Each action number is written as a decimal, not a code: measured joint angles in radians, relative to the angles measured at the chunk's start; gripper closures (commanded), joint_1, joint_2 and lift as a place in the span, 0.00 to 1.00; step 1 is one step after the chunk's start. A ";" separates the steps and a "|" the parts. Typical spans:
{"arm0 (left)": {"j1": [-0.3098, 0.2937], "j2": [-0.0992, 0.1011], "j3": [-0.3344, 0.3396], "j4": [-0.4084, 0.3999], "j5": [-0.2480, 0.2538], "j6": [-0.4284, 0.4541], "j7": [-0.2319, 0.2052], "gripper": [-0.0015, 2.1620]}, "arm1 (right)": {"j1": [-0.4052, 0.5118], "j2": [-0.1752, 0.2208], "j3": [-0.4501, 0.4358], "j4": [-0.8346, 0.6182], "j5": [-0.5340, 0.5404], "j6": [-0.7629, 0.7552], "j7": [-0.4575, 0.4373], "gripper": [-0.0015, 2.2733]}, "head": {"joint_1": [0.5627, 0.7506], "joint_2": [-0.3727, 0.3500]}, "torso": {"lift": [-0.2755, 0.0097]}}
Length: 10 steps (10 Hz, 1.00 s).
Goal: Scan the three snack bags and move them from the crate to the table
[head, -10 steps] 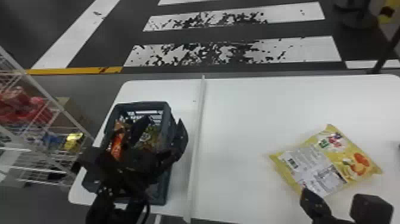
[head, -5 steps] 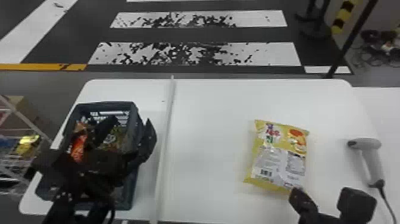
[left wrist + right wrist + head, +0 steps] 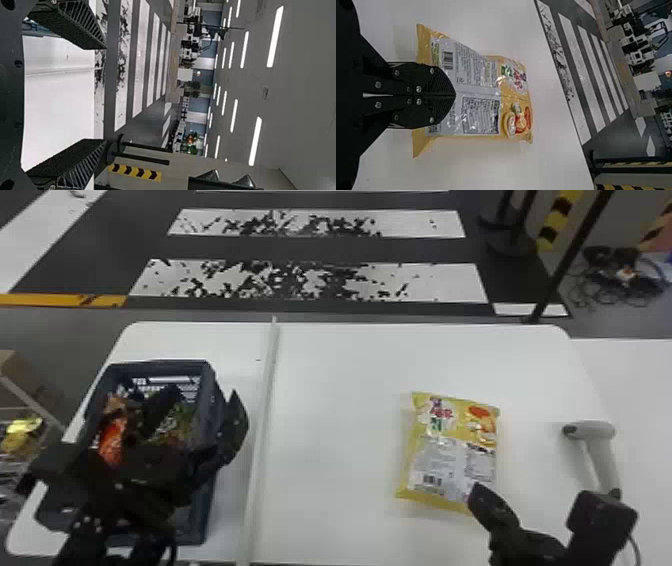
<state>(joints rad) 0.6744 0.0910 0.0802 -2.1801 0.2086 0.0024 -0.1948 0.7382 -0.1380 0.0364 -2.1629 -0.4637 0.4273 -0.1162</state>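
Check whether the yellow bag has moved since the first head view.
Yes. The yellow bag has turned counterclockwise against the white strip; its long sides now run roughly along it.

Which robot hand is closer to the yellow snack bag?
Right. The right hand is right at the near end of the yellow snack bag; the left hand is farther left, by the crate.

Dark floor (image 3: 340, 249) at twelve o'clock, its white stripes (image 3: 425, 285) scuffed — cables (image 3: 605, 292) at two, rack (image 3: 30, 402) at nine. In the left wrist view, lights (image 3: 275, 37) line the grey ceiling (image 3: 301, 79).
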 measured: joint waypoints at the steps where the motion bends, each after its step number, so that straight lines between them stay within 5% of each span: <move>1: 0.000 0.000 -0.010 -0.002 -0.002 0.000 0.001 0.02 | -0.044 0.000 0.003 0.017 0.011 -0.008 0.042 0.99 | 0.70 0.60 | 0.75; 7: 0.026 0.007 -0.051 -0.012 -0.041 0.000 0.011 0.02 | -0.371 0.000 0.109 0.453 0.210 -0.290 0.117 0.99 | 0.70 0.58 | 0.75; 10: 0.031 0.007 -0.047 -0.011 -0.049 0.000 0.015 0.02 | -0.408 -0.001 0.129 0.564 0.227 -0.306 0.158 0.99 | 0.70 0.60 | 0.75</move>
<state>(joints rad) 0.7056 0.0982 0.0331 -2.1907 0.1591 0.0024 -0.1796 0.3298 -0.1391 0.1651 -1.5986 -0.2369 0.1217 0.0417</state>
